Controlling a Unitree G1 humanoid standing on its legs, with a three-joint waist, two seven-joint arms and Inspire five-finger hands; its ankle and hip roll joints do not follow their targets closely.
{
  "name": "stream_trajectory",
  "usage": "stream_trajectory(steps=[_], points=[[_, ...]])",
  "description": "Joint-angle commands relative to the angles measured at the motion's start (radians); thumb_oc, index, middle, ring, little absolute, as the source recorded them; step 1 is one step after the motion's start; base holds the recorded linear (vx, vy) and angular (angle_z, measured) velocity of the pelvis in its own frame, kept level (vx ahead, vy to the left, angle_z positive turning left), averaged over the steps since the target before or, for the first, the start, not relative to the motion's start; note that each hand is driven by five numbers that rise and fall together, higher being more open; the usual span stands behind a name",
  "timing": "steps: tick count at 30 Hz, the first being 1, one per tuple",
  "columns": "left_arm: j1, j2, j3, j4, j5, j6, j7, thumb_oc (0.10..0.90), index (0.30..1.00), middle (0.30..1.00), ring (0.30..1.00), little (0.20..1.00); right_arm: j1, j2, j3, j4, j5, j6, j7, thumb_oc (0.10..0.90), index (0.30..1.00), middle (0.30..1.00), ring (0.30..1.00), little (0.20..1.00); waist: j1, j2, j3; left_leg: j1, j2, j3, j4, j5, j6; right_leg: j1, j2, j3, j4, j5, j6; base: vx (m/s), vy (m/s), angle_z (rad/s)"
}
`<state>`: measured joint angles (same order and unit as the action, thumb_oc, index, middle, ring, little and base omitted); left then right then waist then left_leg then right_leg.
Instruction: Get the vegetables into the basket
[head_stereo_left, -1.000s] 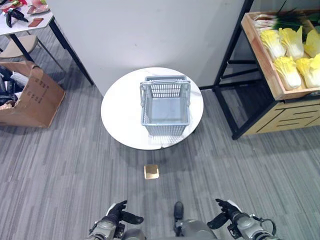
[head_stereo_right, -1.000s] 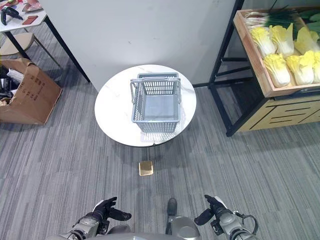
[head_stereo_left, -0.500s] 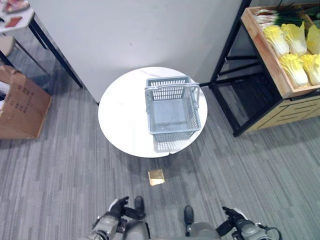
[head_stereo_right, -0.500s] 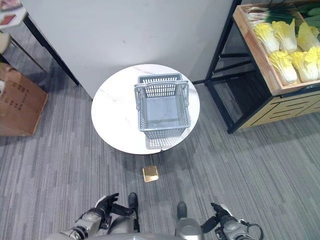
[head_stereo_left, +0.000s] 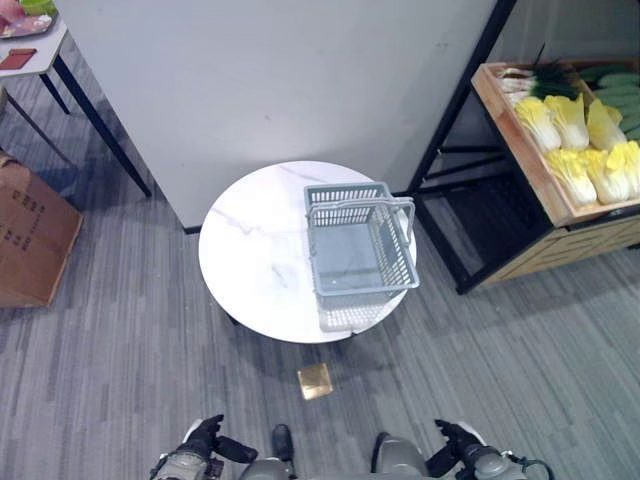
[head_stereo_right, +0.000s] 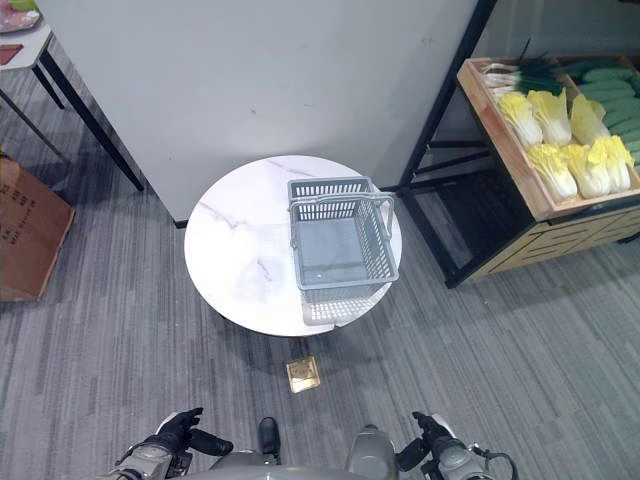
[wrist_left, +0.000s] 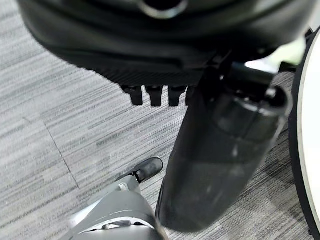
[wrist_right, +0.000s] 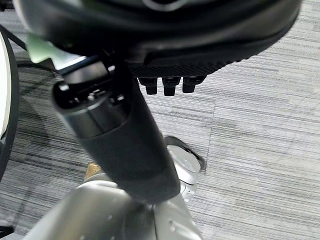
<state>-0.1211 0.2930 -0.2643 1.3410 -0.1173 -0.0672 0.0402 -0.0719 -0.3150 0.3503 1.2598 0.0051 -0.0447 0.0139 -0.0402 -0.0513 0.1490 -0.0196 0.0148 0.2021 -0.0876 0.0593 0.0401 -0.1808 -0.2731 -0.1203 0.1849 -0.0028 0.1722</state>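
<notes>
A: Grey plastic basket (head_stereo_left: 360, 245) stands upright on the round white marble table (head_stereo_left: 255, 260), toward the table's 3 o'clock edge, with nothing in it. In the left eye view, where are the vegetables?

B: At 2 o'clock, well apart from the basket: yellow cabbages (head_stereo_left: 575, 150) lie in a wooden crate (head_stereo_left: 520, 150) on a black rack (head_stereo_left: 450, 160). A small gold plate (head_stereo_left: 316, 380) sits on the floor at 6 o'clock of the table.

A: Right eye view?

B: Same layout. Left hand (head_stereo_right: 172, 432) shows at 7 o'clock, right hand (head_stereo_right: 433, 442) at 5 o'clock, both a little above table height, holding nothing.

A: Left wrist view?

B: Fingertips (wrist_left: 152, 94) poke out short in a row, thumb (wrist_left: 220, 160) extended, nothing grasped; relaxed.

A: Right wrist view?

B: Likewise: fingertips (wrist_right: 167, 85) in a row, thumb (wrist_right: 120, 145) out, hand relaxed and unladen.
</notes>
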Motion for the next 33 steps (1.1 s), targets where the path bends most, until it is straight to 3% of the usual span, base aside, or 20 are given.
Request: stream_trajectory(steps=[1, 4, 9, 12, 15, 17, 18, 22, 24, 27, 29, 31, 33], points=[[-0.024, 0.004, 0.026, -0.005, 0.016, -0.015, 0.006, 0.900, 1.000, 1.000, 1.000, 1.000, -0.046, 0.005, 0.003, -0.035, 0.013, -0.024, 0.009, 0.900, 1.000, 1.000, 1.000, 1.000, -0.010, 0.012, 0.047, -0.041, 0.069, -0.040, 0.142, -0.073, -0.080, 0.016, -0.002, 0.030, -0.104, 0.177, 0.024, 0.07, -0.158, 0.01], [-0.012, 0.006, 0.040, 0.011, 0.014, -0.013, 0.000, 0.900, 1.000, 1.000, 1.000, 1.000, -0.047, -0.002, 0.012, -0.038, 0.010, -0.026, 0.016, 0.900, 1.000, 1.000, 1.000, 1.000, -0.007, -0.011, 0.041, -0.023, 0.098, -0.050, 0.161, -0.078, -0.108, 0.032, 0.015, 0.026, -0.135, 0.158, 0.023, 0.10, -0.237, 0.16], [-0.009, -0.005, 0.054, 0.018, 0.001, -0.014, 0.005, 0.900, 1.000, 1.000, 1.000, 1.000, -0.048, -0.013, 0.020, -0.026, 0.007, -0.026, 0.017, 0.900, 1.000, 1.000, 1.000, 1.000, -0.002, -0.001, 0.028, -0.024, 0.129, -0.073, 0.147, -0.048, -0.135, 0.064, 0.059, 0.001, -0.173, 0.132, 0.001, 0.05, -0.215, 0.11], [-0.014, -0.027, 0.054, 0.016, -0.020, -0.012, 0.005, 0.900, 1.000, 1.000, 1.000, 1.000, -0.035, -0.048, -0.018, 0.019, 0.027, -0.022, -0.003, 0.900, 1.000, 1.000, 1.000, 1.000, -0.002, 0.026, 0.013, -0.024, 0.170, -0.084, 0.071, 0.045, -0.179, 0.119, 0.094, -0.066, -0.224, 0.111, -0.016, 0.05, -0.253, 0.25], [-0.015, -0.032, 0.055, 0.018, -0.024, -0.013, 0.005, 0.900, 1.000, 1.000, 1.000, 1.000, -0.029, -0.062, -0.051, 0.029, 0.060, -0.025, -0.013, 0.900, 1.000, 1.000, 1.000, 1.000, -0.010, 0.032, 0.005, -0.017, 0.175, -0.064, 0.053, 0.052, -0.185, 0.135, 0.092, -0.081, -0.243, 0.113, -0.014, 0.05, -0.042, 0.42], [-0.001, -0.023, 0.088, 0.037, -0.057, -0.014, 0.021, 0.900, 1.000, 1.000, 1.000, 1.000, -0.040, -0.096, -0.170, 0.040, 0.175, -0.048, -0.080, 0.900, 1.000, 1.000, 1.000, 1.000, -0.023, 0.042, -0.018, 0.021, 0.176, -0.040, 0.018, 0.041, -0.182, 0.148, 0.098, -0.065, -0.262, 0.118, -0.008, 0.11, 0.010, 0.18], [-0.002, -0.023, 0.088, 0.037, -0.057, -0.014, 0.021, 0.900, 1.000, 1.000, 1.000, 1.000, -0.040, -0.096, -0.170, 0.040, 0.175, -0.048, -0.080, 0.900, 1.000, 1.000, 1.000, 1.000, -0.022, 0.042, -0.017, 0.022, 0.177, -0.040, 0.017, 0.041, -0.182, 0.148, 0.098, -0.064, -0.262, 0.118, -0.008, 0.08, 0.015, -0.07], [-0.001, -0.006, 0.093, 0.045, -0.051, -0.009, 0.018, 0.900, 1.000, 1.000, 1.000, 1.000, -0.107, -0.209, -0.235, 0.024, 0.171, -0.045, -0.132, 0.900, 1.000, 1.000, 1.000, 1.000, -0.022, 0.048, -0.032, 0.048, 0.170, -0.030, 0.001, 0.026, -0.175, 0.157, 0.092, -0.049, -0.264, 0.124, -0.002, 0.03, 0.046, -0.14], [0.005, 0.000, 0.096, 0.027, -0.061, -0.014, 0.011, 0.900, 1.000, 1.000, 1.000, 1.000, -0.147, -0.265, -0.255, -0.060, 0.160, -0.055, -0.172, 0.900, 1.000, 1.000, 1.000, 1.000, -0.019, 0.050, -0.032, 0.054, 0.162, -0.025, 0.000, 0.015, -0.171, 0.156, 0.083, -0.041, -0.266, 0.133, 0.006, -0.02, 0.084, -0.13], [0.038, 0.002, 0.111, -0.013, -0.061, -0.023, 0.008, 0.900, 1.000, 1.000, 1.000, 1.000, -0.156, -0.380, -0.255, -0.358, 0.018, -0.076, -0.233, 0.900, 1.000, 1.000, 1.000, 1.000, -0.015, 0.048, -0.025, 0.054, 0.152, -0.027, 0.000, 0.006, -0.164, 0.154, 0.071, -0.038, -0.263, 0.142, 0.015, -0.03, 0.065, -0.08], [0.044, 0.000, 0.112, -0.016, -0.056, -0.026, 0.008, 0.900, 1.000, 1.000, 1.000, 1.000, -0.159, -0.397, -0.264, -0.400, -0.008, -0.086, -0.254, 0.900, 1.000, 1.000, 1.000, 1.000, -0.012, 0.046, -0.025, 0.049, 0.149, -0.030, 0.000, 0.006, -0.161, 0.149, 0.066, -0.039, -0.262, 0.145, 0.017, -0.03, 0.047, -0.06], [0.066, -0.003, 0.121, -0.014, -0.036, -0.023, -0.003, 0.900, 1.000, 1.000, 1.000, 1.000, -0.198, -0.508, -0.228, -0.637, -0.182, -0.090, -0.268, 0.900, 1.000, 1.000, 1.000, 1.000, 0.000, 0.039, -0.017, 0.047, 0.144, -0.035, 0.000, 0.000, -0.157, 0.150, 0.056, -0.045, -0.263, 0.152, 0.024, -0.06, 0.060, 0.03], [0.069, 0.000, 0.131, -0.005, -0.016, -0.018, -0.010, 0.900, 1.000, 1.000, 1.000, 1.000, -0.229, -0.567, -0.200, -0.731, -0.264, -0.100, -0.258, 0.900, 1.000, 1.000, 1.000, 1.000, 0.010, 0.032, -0.019, 0.040, 0.141, -0.038, 0.000, 0.000, -0.157, 0.147, 0.051, -0.050, -0.266, 0.156, 0.026, -0.02, 0.022, 0.20]])
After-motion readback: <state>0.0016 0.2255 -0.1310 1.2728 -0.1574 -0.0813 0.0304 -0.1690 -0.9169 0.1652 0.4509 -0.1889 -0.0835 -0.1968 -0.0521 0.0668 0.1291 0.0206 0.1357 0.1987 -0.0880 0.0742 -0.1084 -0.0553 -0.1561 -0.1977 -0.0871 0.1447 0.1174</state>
